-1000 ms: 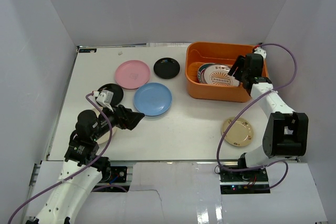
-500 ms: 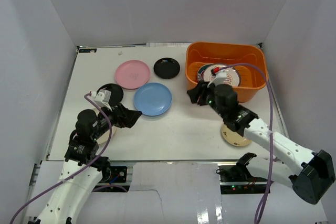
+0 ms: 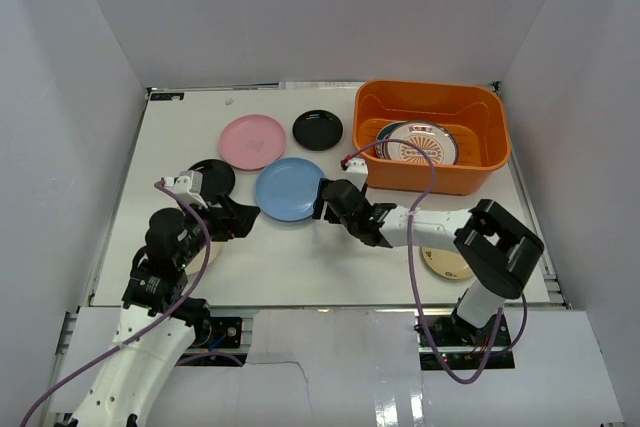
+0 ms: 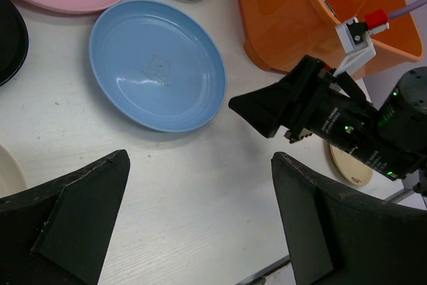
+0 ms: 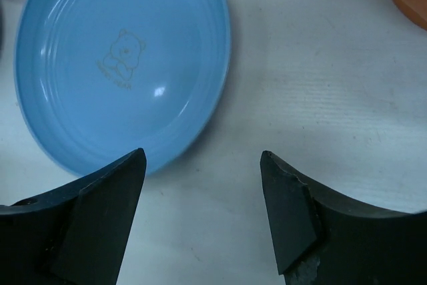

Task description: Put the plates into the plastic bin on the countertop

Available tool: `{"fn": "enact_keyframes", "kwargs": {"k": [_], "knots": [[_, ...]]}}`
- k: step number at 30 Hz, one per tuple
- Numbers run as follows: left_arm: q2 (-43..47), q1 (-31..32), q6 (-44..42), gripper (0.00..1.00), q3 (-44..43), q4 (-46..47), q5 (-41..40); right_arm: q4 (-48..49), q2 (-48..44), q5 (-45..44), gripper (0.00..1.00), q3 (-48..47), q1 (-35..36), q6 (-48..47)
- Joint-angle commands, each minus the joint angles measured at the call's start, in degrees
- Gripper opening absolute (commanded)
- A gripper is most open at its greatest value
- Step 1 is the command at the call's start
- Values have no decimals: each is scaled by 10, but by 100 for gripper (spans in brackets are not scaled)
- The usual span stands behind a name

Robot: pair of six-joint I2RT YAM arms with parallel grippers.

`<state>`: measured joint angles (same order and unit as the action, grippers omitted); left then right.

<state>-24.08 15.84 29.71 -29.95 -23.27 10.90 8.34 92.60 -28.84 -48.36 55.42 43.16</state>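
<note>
We log on the white countertop (image 3: 300,257): orange bin (image 3: 420,176) far right; pink plate (image 3: 252,141), far black plate (image 3: 318,129), left black plate (image 3: 216,174), light blue plate (image 3: 288,189) centre-left; cream plate (image 3: 445,265) near right.

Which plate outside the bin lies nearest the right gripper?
The light blue plate: its rim sits just ahead of the right gripper; the pink plate and black plates lie farther.

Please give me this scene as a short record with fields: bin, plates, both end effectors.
bin: orange bin, far right of table
in bin: sunburst plate on top, another plate beneath
on table: pink plate, blue plate, far black plate, left black plate, cream plate partly hidden
left end effector: open, empty, left of blue plate
right end effector: open, empty, at blue plate's right rim
</note>
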Motion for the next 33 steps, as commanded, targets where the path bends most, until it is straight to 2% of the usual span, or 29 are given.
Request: {"fn": "enact_keyframes", "kwargs": {"k": [1, 8, 9, 12, 13, 19, 22, 25, 26, 29, 30, 33], "knots": [[-4, -3, 5, 98, -20, -6, -11, 41, 45, -71, 75, -46, 0, 79], [-6, 2, 4, 98, -19, -4, -6, 37, 142, -108, 49, -91, 0, 121], [-8, 2, 3, 98, -19, -3, -5, 34, 144, -109, 37, -90, 0, 128], [-9, 3, 3, 98, -19, -3, -7, 18, 119, -128, 13, -62, 3, 141], [-11, 3, 3, 98, -19, -4, -7, 18, 104, -141, 11, -50, 10, 138], [-24, 2, 2, 98, -22, -6, -14, 2, -54, -174, 8, 42, 47, 50], [-38, 3, 3, 98, -29, -12, -34, -6, -160, -174, 8, 58, 52, -3], [-58, 2, 21, 97, -53, -37, -71, -11, -277, -173, 8, 33, 30, -122], [-66, 2, 26, 96, -60, -47, -84, -28, -291, -162, 8, 16, 14, -167], [-105, 2, 40, 96, -87, -86, -138, -74, -318, -82, 8, -46, -98, -229], [-124, 2, 46, 95, -91, -98, -162, -81, -319, -69, 8, -58, -159, -242], [-163, 2, 93, 94, -108, -156, -218, -102, -306, -51, 8, -91, -262, -279]]}}
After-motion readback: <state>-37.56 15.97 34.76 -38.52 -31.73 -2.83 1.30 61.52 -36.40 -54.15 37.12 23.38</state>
